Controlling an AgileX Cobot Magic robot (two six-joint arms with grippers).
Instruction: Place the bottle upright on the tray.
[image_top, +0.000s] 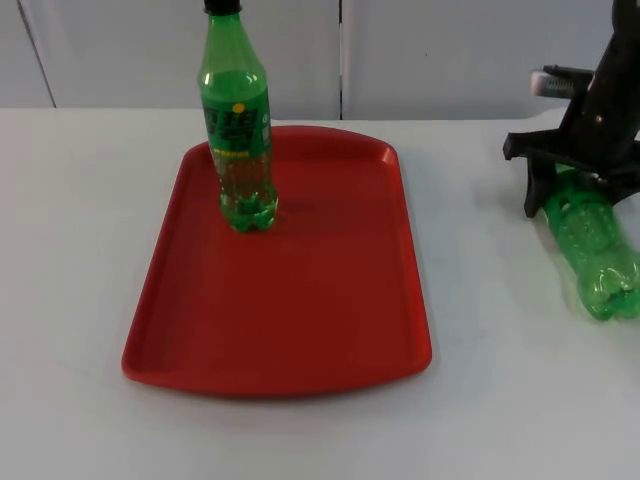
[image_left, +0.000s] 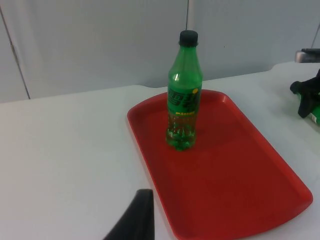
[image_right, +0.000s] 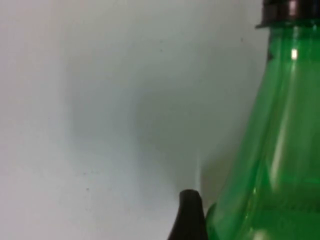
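Observation:
One green bottle (image_top: 240, 130) with a black cap stands upright on the far left part of the red tray (image_top: 300, 320); the left wrist view shows this bottle (image_left: 184, 95) on the tray (image_left: 240, 190) too. A second green bottle (image_top: 600, 265) lies on its side on the table right of the tray. My right gripper (image_top: 580, 195) is down over its upper half, closed on it, with a finger on either side. In the right wrist view one black fingertip (image_right: 189, 215) sits close beside that bottle (image_right: 270, 150). My left gripper (image_left: 135, 220) waits above the table, back from the tray's left side.
The white table (image_top: 80, 250) ends at a grey partition wall (image_top: 450, 50) just behind the tray. The lying bottle is near the table's right side, its base pointing toward the front. The tray's middle and near half are bare.

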